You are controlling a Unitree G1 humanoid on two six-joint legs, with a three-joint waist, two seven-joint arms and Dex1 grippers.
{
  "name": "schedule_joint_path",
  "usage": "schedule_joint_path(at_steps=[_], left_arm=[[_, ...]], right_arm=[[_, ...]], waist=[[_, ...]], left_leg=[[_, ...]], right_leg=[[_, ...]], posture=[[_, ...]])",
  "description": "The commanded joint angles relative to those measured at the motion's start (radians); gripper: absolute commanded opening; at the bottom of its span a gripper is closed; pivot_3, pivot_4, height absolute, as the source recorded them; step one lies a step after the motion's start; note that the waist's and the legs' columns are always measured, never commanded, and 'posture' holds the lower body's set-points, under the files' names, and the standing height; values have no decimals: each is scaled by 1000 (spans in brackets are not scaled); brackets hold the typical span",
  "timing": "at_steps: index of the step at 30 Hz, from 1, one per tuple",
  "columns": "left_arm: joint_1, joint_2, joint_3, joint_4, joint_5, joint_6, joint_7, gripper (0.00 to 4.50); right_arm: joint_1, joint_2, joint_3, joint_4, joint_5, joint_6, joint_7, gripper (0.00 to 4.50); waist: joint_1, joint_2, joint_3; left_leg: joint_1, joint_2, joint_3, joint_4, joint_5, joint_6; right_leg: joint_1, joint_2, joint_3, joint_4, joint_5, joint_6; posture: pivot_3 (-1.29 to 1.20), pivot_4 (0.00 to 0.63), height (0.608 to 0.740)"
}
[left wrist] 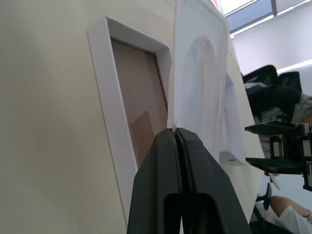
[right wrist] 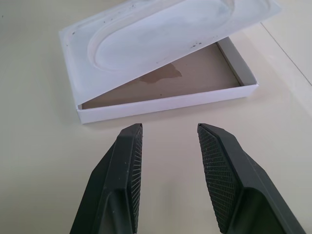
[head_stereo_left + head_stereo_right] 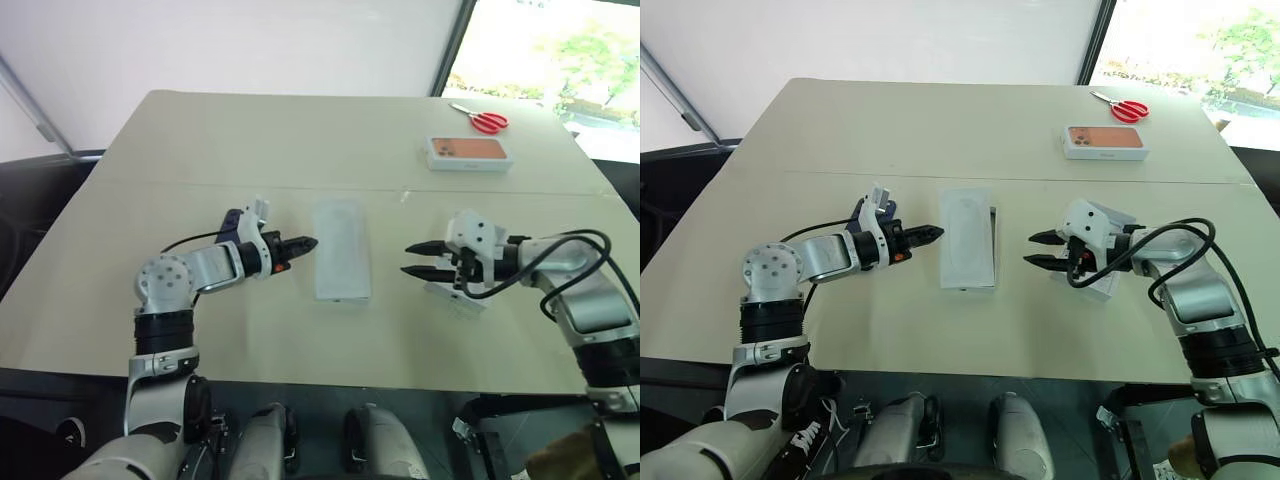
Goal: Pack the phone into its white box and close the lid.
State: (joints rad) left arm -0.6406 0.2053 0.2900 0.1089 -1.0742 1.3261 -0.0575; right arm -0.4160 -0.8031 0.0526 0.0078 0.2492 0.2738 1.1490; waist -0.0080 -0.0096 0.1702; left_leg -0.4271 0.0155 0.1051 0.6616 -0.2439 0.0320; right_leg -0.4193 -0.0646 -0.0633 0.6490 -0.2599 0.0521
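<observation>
The white box [image 2: 165, 102] lies open at the table's middle, its brown bottom showing. My left gripper [image 3: 308, 243] is shut on the edge of a thin white insert [image 2: 161, 39] with a rounded recess and holds it tilted over the box. My right gripper [image 3: 408, 259] hangs open just right of the box, pointing at it, with nothing between its fingers. A flat white piece [image 3: 452, 298] lies partly hidden under my right wrist; I cannot tell whether it is the lid. The phone is partly hidden behind my left wrist.
A box with an orange phone picture [image 3: 470, 153] and red-handled scissors [image 3: 488, 121] lie at the far right of the beige table [image 3: 250, 140]. The table's near edge runs just below both arms.
</observation>
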Motion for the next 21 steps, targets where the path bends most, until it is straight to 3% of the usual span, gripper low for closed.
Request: schedule_joint_path(at_steps=[1,8,12,18,21], left_arm=[[-31,-16,12,-1,8,-9,1,817],[-53,1,-17,-2,59,-33,-52,4297],[-65,18,5,2,67,-43,-71,4297],[-21,95,-64,-56,191,-164,-139,4297],[29,158,-115,-124,272,-261,-205,4370]], right_arm=[[-14,6,-9,-1,-9,-34,-12,1884],[-50,52,3,6,-15,-49,-36,1884],[-92,100,-15,18,-2,-51,-82,1884],[-111,179,18,-2,-5,-42,-129,1884],[-121,233,67,5,-50,-38,-177,1010]], waist=[[2,0,0],[-1,0,0],[-4,0,0],[-3,0,0],[-6,0,0]], left_leg=[[0,0,0,0,0,0],[0,0,0,0,0,-1],[0,0,0,0,1,-2],[0,0,0,0,1,-2],[0,0,0,-1,0,-5]], right_leg=[[0,0,0,0,0,0],[0,0,0,0,1,1],[0,0,0,0,1,1],[0,0,0,0,1,1],[-1,0,0,-1,0,-1]], posture=[[0,150,740],[0,150,740],[0,150,740],[0,150,740],[0,150,740]])
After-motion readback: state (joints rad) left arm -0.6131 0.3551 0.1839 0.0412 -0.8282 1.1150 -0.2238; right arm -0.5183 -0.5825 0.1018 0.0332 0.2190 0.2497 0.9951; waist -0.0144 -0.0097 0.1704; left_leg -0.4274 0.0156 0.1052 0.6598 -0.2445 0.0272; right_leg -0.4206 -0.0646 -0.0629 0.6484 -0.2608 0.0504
